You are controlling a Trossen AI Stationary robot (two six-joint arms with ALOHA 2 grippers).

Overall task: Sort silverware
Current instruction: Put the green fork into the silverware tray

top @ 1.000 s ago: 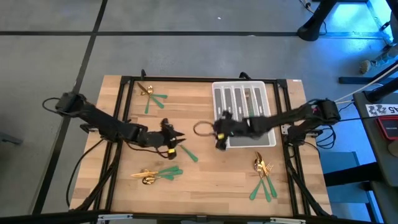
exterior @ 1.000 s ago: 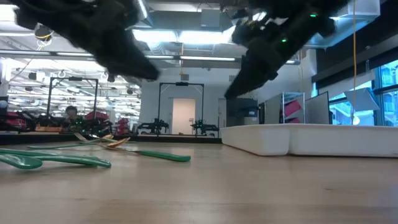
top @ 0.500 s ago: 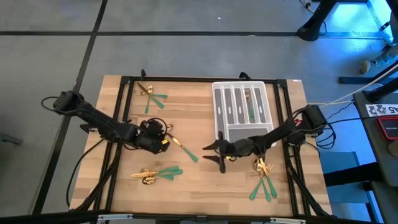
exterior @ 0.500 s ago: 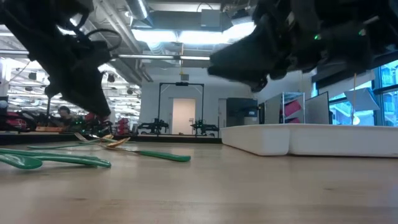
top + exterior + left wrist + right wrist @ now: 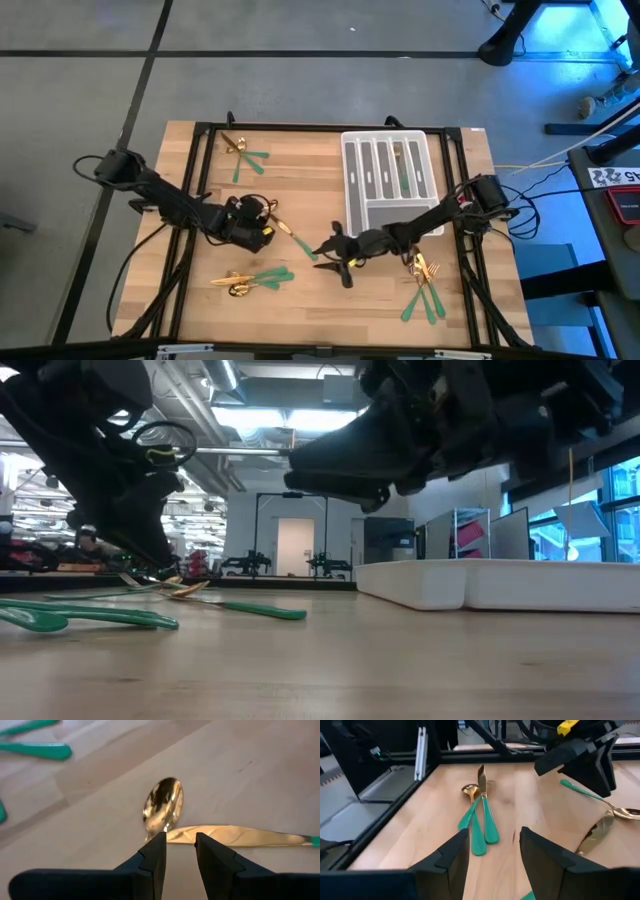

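Note:
A gold spoon (image 5: pixel 163 809) and a gold-bladed knife (image 5: pixel 227 835) with green handles lie on the wooden table near its middle; the knife also shows in the high view (image 5: pixel 295 240). My left gripper (image 5: pixel 179 840) points down at them, slightly open, with its fingertips by the spoon's neck; it also shows in the high view (image 5: pixel 266 228). My right gripper (image 5: pixel 331 264) hovers partly open and empty just right of the knife's handle, above the table (image 5: pixel 495 840). More silverware lies in piles far left (image 5: pixel 243 155), near left (image 5: pixel 255 281) and near right (image 5: pixel 424 285). My left gripper's fingertips (image 5: pixel 158 845) come from above at the spoon's neck, beside the knife blade. The fingers hide the neck, so I cannot tell whether they touch it. The spoon lies flat on the table.
The grey-white slotted tray (image 5: pixel 352 190) stands at the far right with one green-handled piece in a slot. A green-handled knife and spoon (image 5: pixel 481 822) lie ahead of my right gripper. A black frame runs along the table's edges.
My right gripper has left the tray and gone toward the table's near edge and left, to the middle beside the knife. My left gripper has drawn back a little toward the left edge, tipped to point down and come down close over the spoon.

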